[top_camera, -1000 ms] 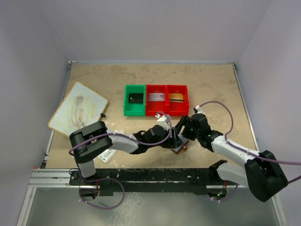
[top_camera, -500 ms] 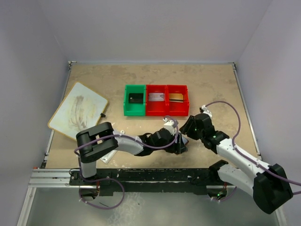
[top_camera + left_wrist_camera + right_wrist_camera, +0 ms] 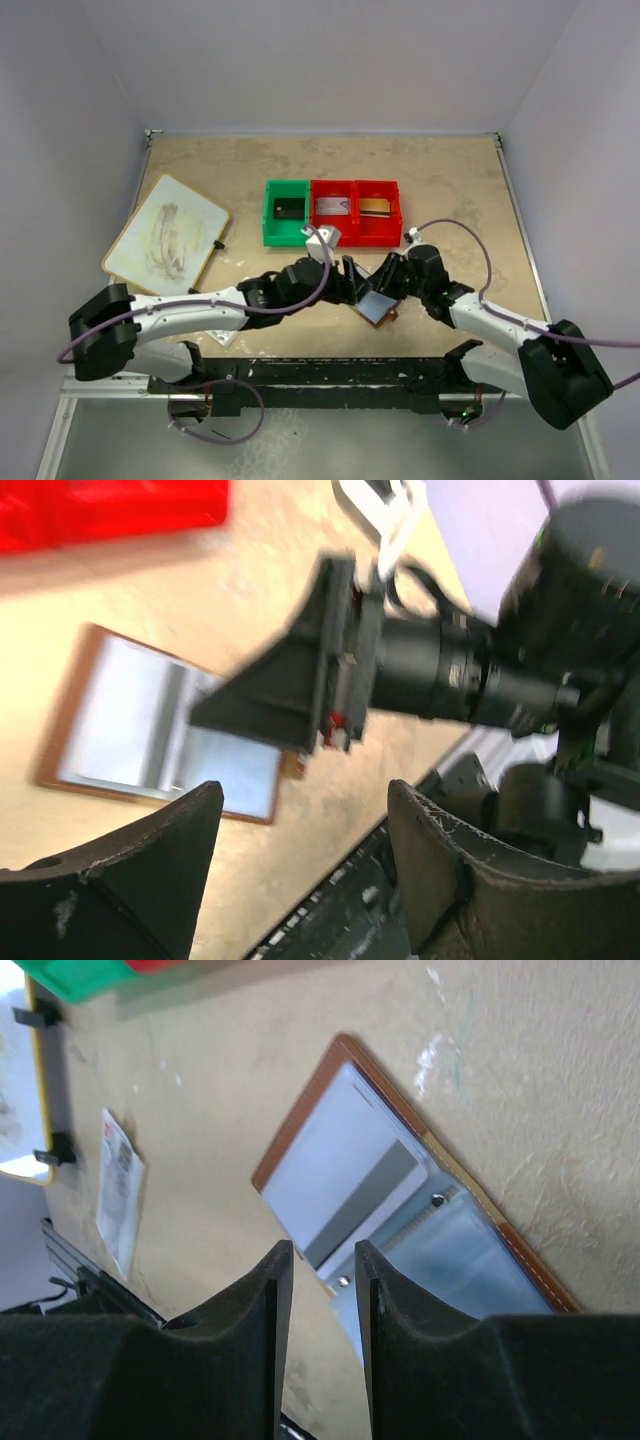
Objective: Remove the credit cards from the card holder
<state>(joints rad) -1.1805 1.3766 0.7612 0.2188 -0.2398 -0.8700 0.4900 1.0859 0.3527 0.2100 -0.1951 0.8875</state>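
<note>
The card holder (image 3: 376,307) lies opened flat on the table (image 3: 450,190), pale bluish pockets facing up and its brown leather showing as a thin border. It sits near the front edge of the table, in front of the row of bins and well apart from them. In its left-hand pocket, as the right wrist view shows it, we see a white card (image 3: 335,1175) with a grey stripe. The other pocket looks clear, and we cannot make out anything in it.

The right gripper (image 3: 322,1258) hangs right over the holder. Its jaws are drawn in to a narrow gap, and we see nothing caught between them. We cannot tell whether its tips touch the holder. The left gripper (image 3: 300,795) hovers just beside the holder with its jaws spread wide and nothing held.

Farther back stand three bins touching side by side. The green bin (image 3: 285,238) holds a dark card (image 3: 288,208), the middle red bin (image 3: 333,238) a pale card (image 3: 333,206), and the right red bin (image 3: 378,238) a gold-brown card (image 3: 375,206). To the left lies a white board (image 3: 165,230) with a yellow rim. A small white packet (image 3: 120,1195) lies near the front rail, partly under the left arm.
</note>
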